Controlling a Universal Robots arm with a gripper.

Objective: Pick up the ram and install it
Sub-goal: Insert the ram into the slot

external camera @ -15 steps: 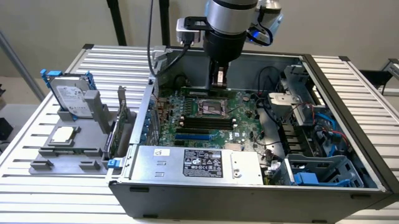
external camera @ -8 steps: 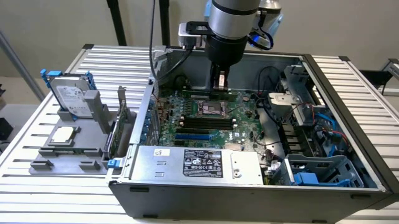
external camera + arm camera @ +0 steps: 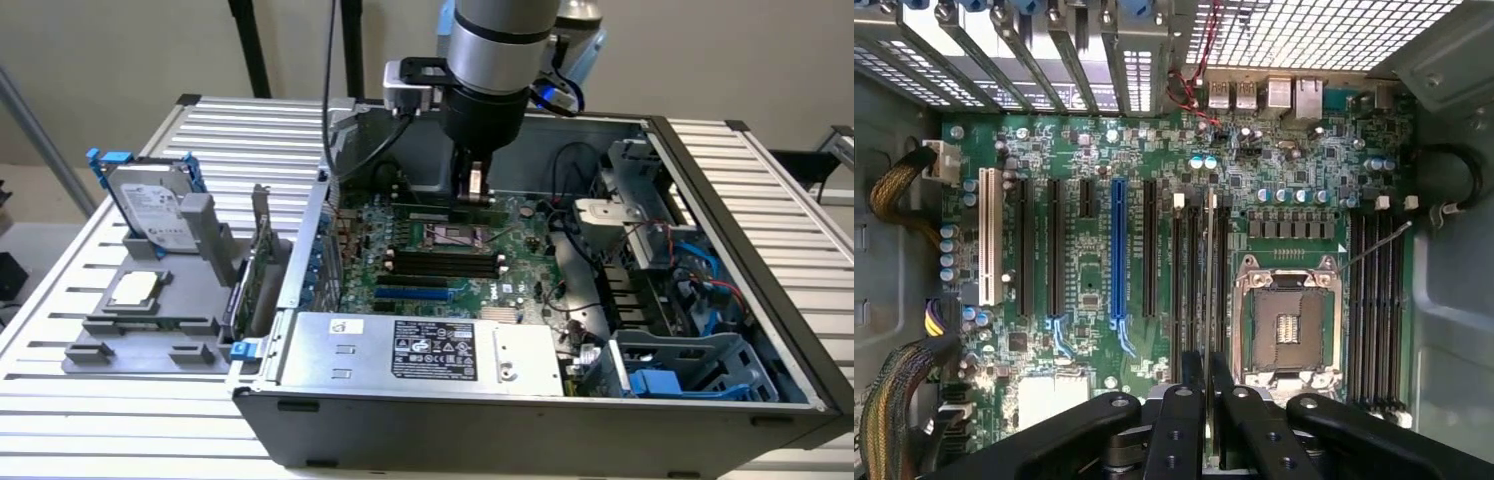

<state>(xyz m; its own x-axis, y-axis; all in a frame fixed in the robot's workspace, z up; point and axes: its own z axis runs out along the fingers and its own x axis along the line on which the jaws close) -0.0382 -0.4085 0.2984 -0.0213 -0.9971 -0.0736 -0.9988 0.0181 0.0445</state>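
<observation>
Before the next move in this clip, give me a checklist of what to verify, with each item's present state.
1. Ram clamped in the gripper: ok, the thin stick shows edge-on between the fingers.
2. Ram parallel to the memory slots: ok.
3. Ram above the slot bank beside the CPU socket: ok.
4. Ram pressed home in a slot: not yet.
5. Slot latches open: cannot tell.

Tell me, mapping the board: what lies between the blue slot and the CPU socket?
In the wrist view: one black expansion slot, then a bank of memory slots, between the blue slot and the CPU socket.
</observation>
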